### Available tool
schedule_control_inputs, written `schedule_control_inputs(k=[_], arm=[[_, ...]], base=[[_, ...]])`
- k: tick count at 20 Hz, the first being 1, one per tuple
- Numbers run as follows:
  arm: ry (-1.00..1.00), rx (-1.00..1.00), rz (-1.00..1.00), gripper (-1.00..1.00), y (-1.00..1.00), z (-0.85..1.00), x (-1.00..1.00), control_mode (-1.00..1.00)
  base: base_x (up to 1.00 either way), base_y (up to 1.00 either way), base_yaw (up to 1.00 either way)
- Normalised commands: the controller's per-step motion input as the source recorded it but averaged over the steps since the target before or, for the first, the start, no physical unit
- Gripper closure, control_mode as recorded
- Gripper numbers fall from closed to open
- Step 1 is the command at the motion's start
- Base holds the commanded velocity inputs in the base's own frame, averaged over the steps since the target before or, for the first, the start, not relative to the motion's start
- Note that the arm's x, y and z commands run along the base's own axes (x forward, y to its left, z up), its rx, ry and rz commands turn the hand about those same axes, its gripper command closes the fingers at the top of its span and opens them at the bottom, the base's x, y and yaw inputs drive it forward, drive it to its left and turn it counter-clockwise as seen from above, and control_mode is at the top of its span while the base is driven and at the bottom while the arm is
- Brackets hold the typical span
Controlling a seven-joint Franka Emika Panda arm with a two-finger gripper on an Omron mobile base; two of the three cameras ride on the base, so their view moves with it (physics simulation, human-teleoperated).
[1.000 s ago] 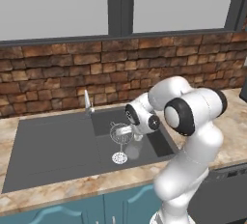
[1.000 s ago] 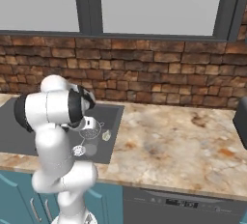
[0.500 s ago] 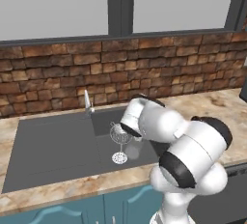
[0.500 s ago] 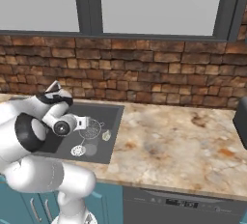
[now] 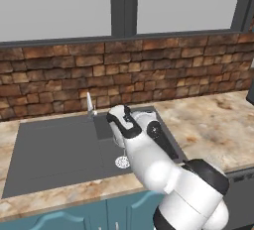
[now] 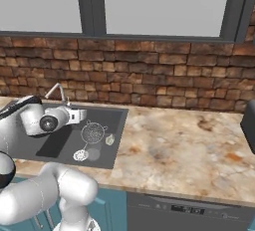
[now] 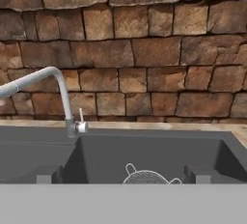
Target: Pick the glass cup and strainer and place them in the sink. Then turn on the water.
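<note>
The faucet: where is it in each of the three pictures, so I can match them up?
Left base view: faucet left of centre, on the sink's back rim.
Right base view: at left, middle height.
Hand view: at left, spout curving leftwards.
Shared landmark: brick wall behind it.

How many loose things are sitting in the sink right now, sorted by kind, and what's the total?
Strainer: 1
Glass cup: 1
Total: 2, both inside the sink basin near the round drain.
</note>
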Motion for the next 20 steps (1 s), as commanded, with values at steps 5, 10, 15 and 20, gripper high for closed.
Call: schedule_control_inputs(k=[5,10,15,20], arm=[[0.0,0.0,0.0,-1.0,-0.08,1.0,-0.04,-1.0],[0.0,0.07,0.02,-1.0,-0.22,0.6,-0.09,-1.0],[0.01,0.06,0.02,-1.0,-0.09,0.0,0.0,-1.0],[0.12,0.0,0.16,-1.0,0.0,-0.11,0.0,-1.0]], base=[[0.0,0.0,0.0],[0.0,0.0,0.0],[0.0,0.0,0.0],[0.0,0.0,0.0]])
